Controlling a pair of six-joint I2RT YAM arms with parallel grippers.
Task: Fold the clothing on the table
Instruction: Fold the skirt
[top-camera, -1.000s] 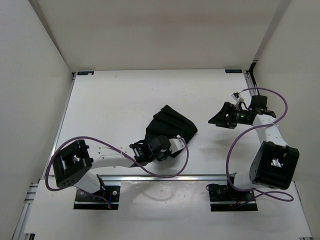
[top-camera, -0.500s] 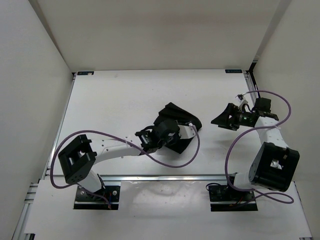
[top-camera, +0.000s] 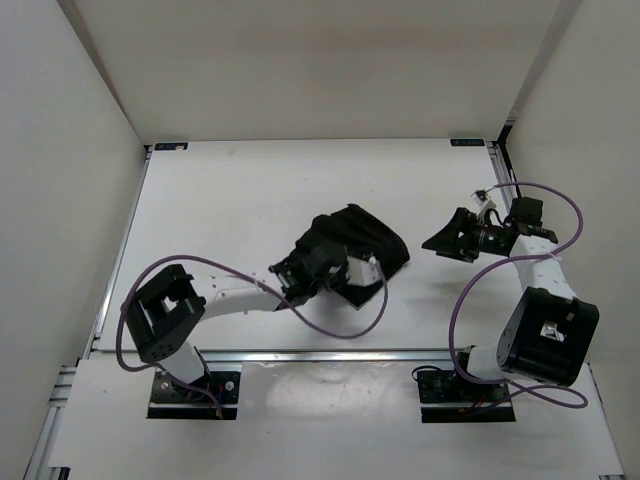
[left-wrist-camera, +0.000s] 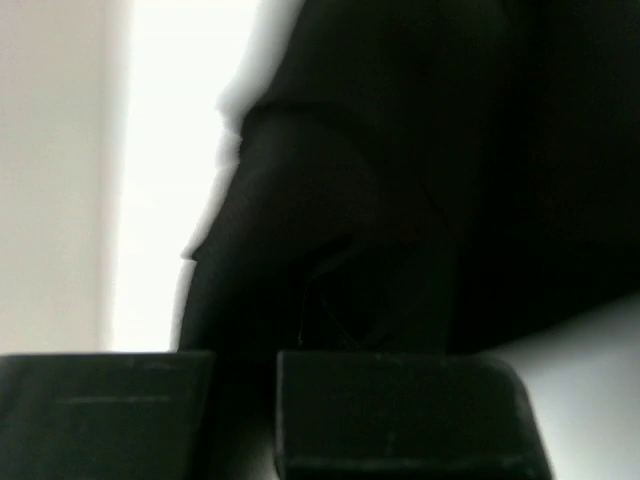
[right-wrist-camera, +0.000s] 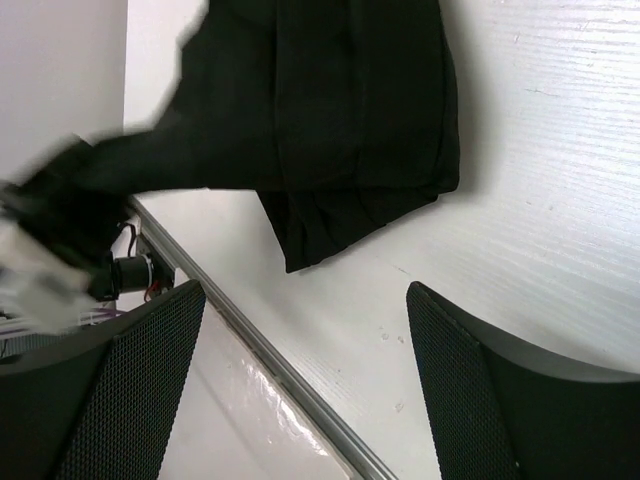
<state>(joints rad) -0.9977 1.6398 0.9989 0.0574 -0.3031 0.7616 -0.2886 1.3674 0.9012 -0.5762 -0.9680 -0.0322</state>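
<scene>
The black clothing (top-camera: 377, 240) lies bunched on the white table (top-camera: 230, 200), a little right of the middle. My left gripper (top-camera: 332, 252) sits over its near left part, shut on a fold of the fabric. In the left wrist view the dark clothing (left-wrist-camera: 400, 150) fills most of the frame, and the cloth runs down between the fingers of the left gripper (left-wrist-camera: 245, 365). My right gripper (top-camera: 443, 239) hovers open to the right of the garment, apart from it. In the right wrist view the clothing (right-wrist-camera: 330, 110) lies ahead of the open right gripper (right-wrist-camera: 305, 295), which holds nothing.
A metal rail (top-camera: 330, 352) runs along the near table edge, also seen as the rail (right-wrist-camera: 270, 360) in the right wrist view. White enclosure walls (top-camera: 70, 150) stand on the left, back and right. Purple cables (top-camera: 350, 325) loop from both arms.
My left gripper has moved away from the near edge toward the middle, carrying the garment's near edge over the rest, which is now more bunched. The right gripper has barely moved, still open.
</scene>
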